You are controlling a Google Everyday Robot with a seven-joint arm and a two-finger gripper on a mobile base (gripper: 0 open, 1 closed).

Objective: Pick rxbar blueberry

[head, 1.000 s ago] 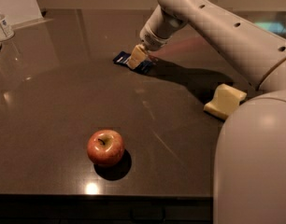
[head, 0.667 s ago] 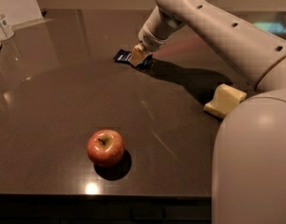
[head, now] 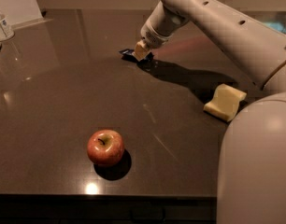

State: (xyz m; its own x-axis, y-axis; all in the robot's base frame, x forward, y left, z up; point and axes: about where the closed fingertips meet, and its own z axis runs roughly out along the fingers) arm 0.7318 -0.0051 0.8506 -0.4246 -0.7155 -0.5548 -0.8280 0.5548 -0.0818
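The rxbar blueberry (head: pixel 126 53) is a small flat dark navy bar at the far middle of the dark table (head: pixel 63 101). Both its ends show, because the gripper covers only the middle. My gripper (head: pixel 141 51) is at the bar's middle, right on it, with the white arm reaching in from the upper right. Its shadow falls on the table to the right of the bar.
A red apple (head: pixel 105 147) stands near the table's front edge. A pale yellow sponge-like block (head: pixel 225 101) lies at the right, by the robot's white body (head: pixel 255 171). A clear bottle (head: pixel 3 26) and a white board stand at the far left.
The gripper has shifted slightly up and to the right in the picture, and the bar's visible ends have shifted with it. The apple and the sponge block have not moved.
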